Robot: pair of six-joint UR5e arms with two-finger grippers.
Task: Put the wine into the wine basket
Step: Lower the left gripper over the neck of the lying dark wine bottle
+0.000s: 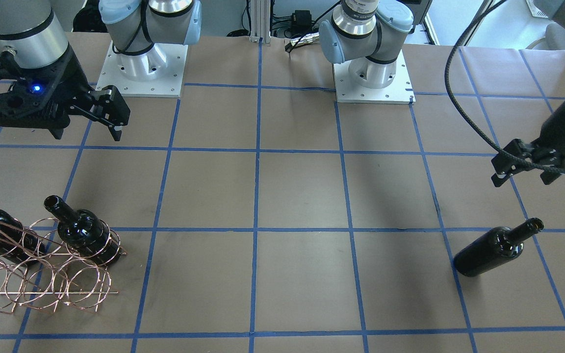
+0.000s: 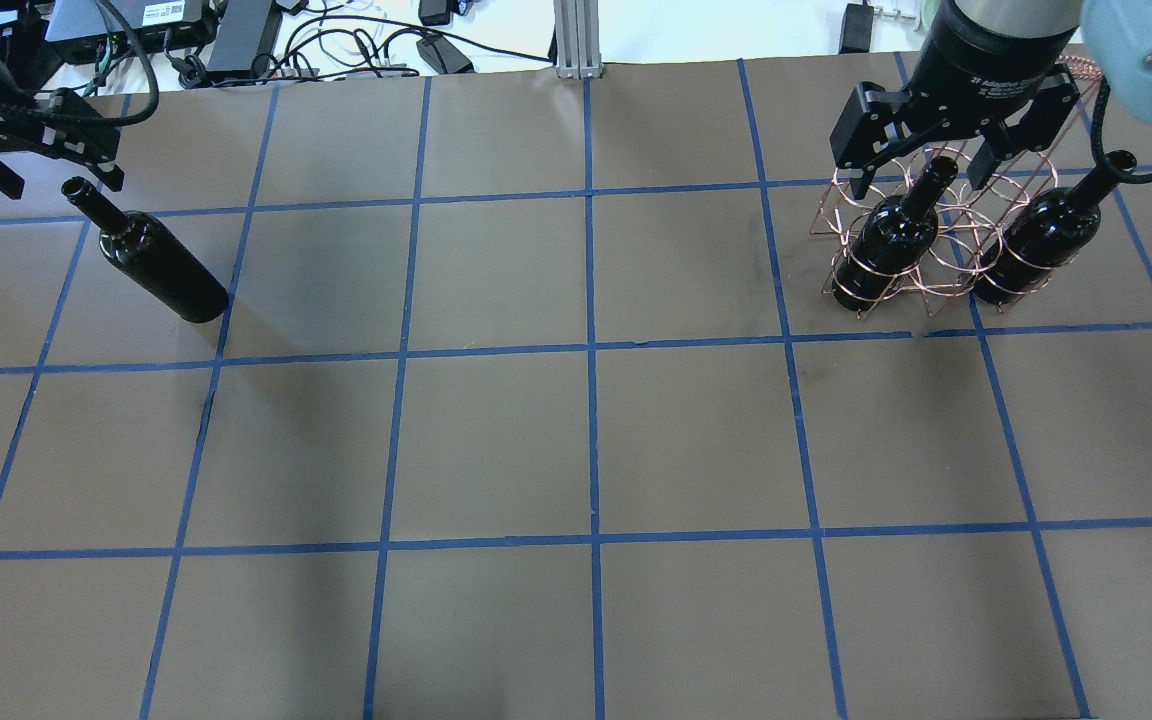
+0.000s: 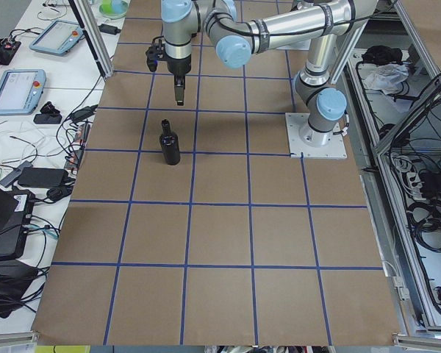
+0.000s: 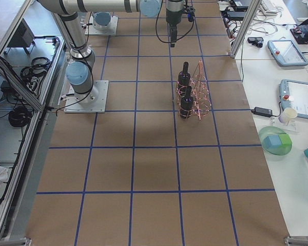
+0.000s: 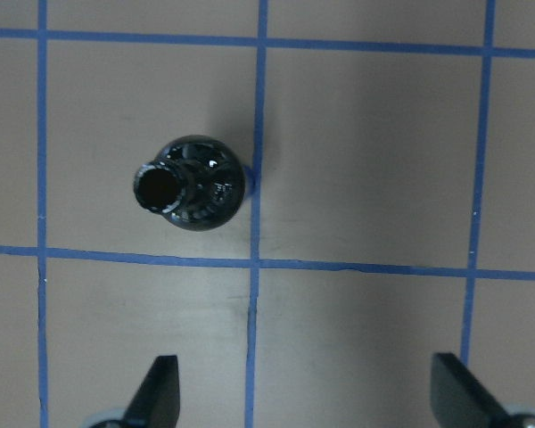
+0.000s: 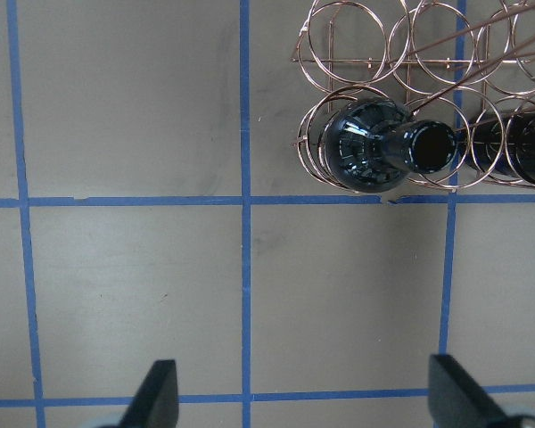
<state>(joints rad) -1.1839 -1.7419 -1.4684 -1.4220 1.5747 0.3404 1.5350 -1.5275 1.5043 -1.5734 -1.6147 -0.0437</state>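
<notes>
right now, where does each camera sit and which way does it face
Front: across the table, facing the robot; bases, left gripper, right gripper.
Overhead: behind the robot, looking forward and down; both grippers.
Left side: table's left end; left arm near, loose bottle.
Right side: right end; right arm near, basket.
Left wrist: straight down on loose bottle; fingertips.
Right wrist: down on basket; fingertips.
Front and overhead share loose bottle and basket, mirrored.

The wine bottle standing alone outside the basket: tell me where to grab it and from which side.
Take the wine bottle by its narrow neck, coming down from above: it stands upright with nothing around it, and the open left gripper hovers close by.
</notes>
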